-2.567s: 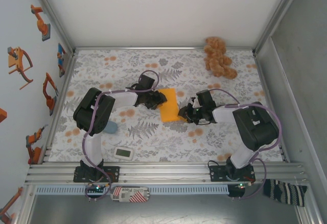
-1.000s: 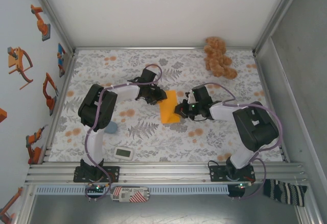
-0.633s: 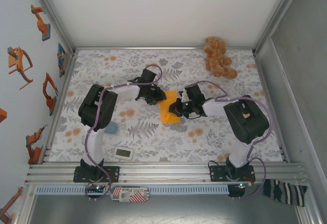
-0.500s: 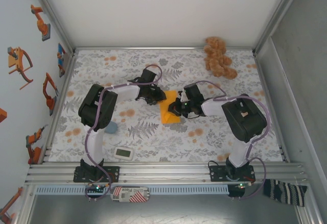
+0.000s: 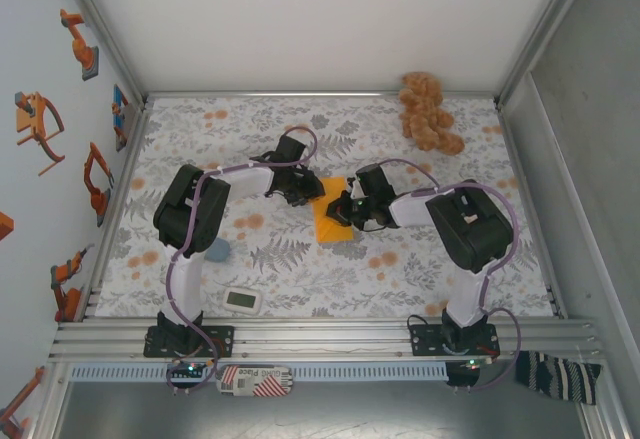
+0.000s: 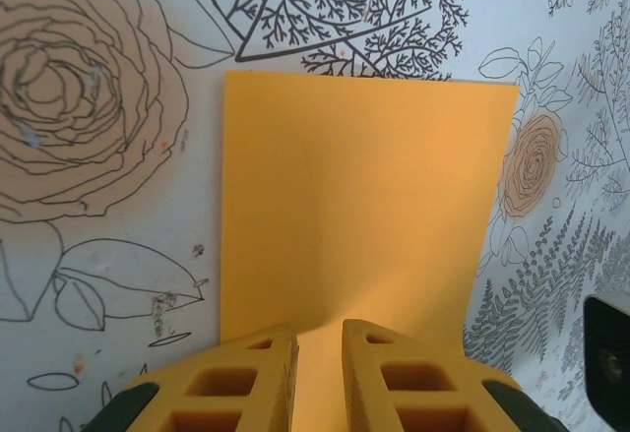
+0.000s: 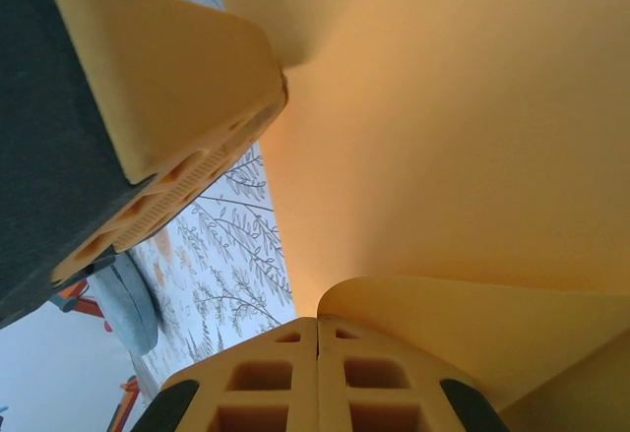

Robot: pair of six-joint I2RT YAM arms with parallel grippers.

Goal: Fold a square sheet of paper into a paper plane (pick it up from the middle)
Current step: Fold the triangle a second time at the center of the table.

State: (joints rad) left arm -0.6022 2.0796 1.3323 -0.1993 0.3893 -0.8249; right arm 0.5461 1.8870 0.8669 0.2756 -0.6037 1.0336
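Nearest the arm bases, a small flat white device (image 5: 243, 300) lies on the flower-printed cloth surface (image 5: 300, 269), nearer than the sheet and to its left.

The square sheet of paper (image 5: 328, 229), thin, plain and bright orange, lies mid-surface as a narrow rectangle. The left fingers (image 6: 271, 373) sit at its far-left edge, almost closed, with a slim gap between them. The paper lies flat beneath that gap, but firm contact cannot be confirmed. The right fingers (image 7: 221, 378) sit over the sheet's middle, closed flush against each other, with a curled lip of paper directly beyond them. Whether paper is pinched between them cannot be told.

Well beyond the sheet, to its right, a lumpy tan-brown plush toy (image 5: 430, 111) rests at the surface's far edge.

Judged step: an early fold, with one side of the sheet raised. The next move calls for anchoring the left edge, carrying the raised side across until the edges align, then pressing the crease flat.
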